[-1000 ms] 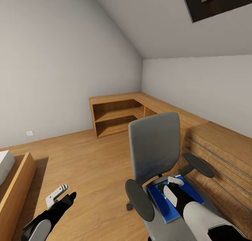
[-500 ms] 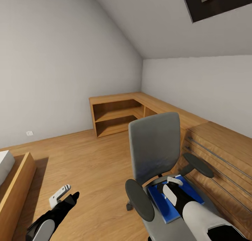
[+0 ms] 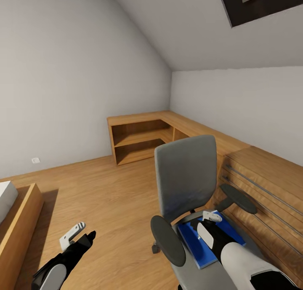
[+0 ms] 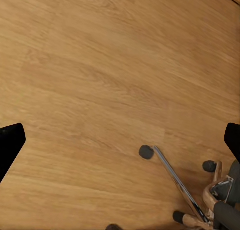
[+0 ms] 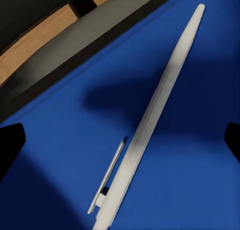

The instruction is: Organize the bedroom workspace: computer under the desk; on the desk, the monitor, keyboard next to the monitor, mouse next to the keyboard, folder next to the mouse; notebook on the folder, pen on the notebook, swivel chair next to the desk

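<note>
My right pincer (image 3: 209,216) gapes empty over the pen (image 5: 150,120) on the folder (image 5: 190,155); I'd straddle its middle squarely before closing.

Left hand (image 3: 78,235) low and open; right hand (image 3: 209,219) open, lowered.

Matt white pen (image 5: 150,120) on smooth blue folder (image 5: 190,180) (wood-grain floor (image 4: 100,64)).

Your head camera looks forward and down over the swivel chair (image 3: 185,184) toward the room's far corner. Your left wrist camera faces straight down at the floor (image 4: 100,79), sharing the chair's base. Your right wrist camera sits very close above the folder (image 5: 190,160) on the seat.
</note>
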### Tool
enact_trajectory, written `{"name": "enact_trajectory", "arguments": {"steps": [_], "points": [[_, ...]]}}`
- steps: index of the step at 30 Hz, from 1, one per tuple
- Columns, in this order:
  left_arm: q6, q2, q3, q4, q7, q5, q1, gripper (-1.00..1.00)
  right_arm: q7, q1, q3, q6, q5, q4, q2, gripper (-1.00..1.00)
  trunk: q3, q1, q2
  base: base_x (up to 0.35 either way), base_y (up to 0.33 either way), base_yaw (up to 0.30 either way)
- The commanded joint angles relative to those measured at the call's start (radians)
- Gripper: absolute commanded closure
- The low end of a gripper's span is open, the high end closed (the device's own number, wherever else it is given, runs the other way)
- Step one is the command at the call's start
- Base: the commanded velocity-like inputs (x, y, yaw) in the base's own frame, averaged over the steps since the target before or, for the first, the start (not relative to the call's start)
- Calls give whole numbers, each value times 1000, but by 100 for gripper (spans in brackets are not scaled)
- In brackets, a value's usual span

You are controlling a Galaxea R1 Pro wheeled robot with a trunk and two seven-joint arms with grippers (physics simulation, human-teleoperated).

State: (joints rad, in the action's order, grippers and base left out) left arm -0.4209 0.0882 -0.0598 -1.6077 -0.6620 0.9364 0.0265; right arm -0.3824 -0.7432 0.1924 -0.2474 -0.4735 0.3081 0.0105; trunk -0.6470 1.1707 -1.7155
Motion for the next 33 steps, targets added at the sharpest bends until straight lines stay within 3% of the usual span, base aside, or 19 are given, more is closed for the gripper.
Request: {"name": "enact_trajectory", "arguments": {"steps": [1, 24, 33], "points": [[-1, 1, -2, -1, -8, 7, 1, -100, -7, 0, 8, -6, -6, 2, -1, -100, -1, 0, -1, 0, 0, 0], [-1, 1, -2, -1, -8, 7, 1, -100, -9, 0, 9, -1, -4, -1, -1, -100, -1, 0, -1, 0, 0, 0], [-1, 1, -1, -1, -8, 7, 1, -100, -51, -1, 10, 20, 0, -2, 0, -100, -1, 0, -1, 0, 0, 0]]}}
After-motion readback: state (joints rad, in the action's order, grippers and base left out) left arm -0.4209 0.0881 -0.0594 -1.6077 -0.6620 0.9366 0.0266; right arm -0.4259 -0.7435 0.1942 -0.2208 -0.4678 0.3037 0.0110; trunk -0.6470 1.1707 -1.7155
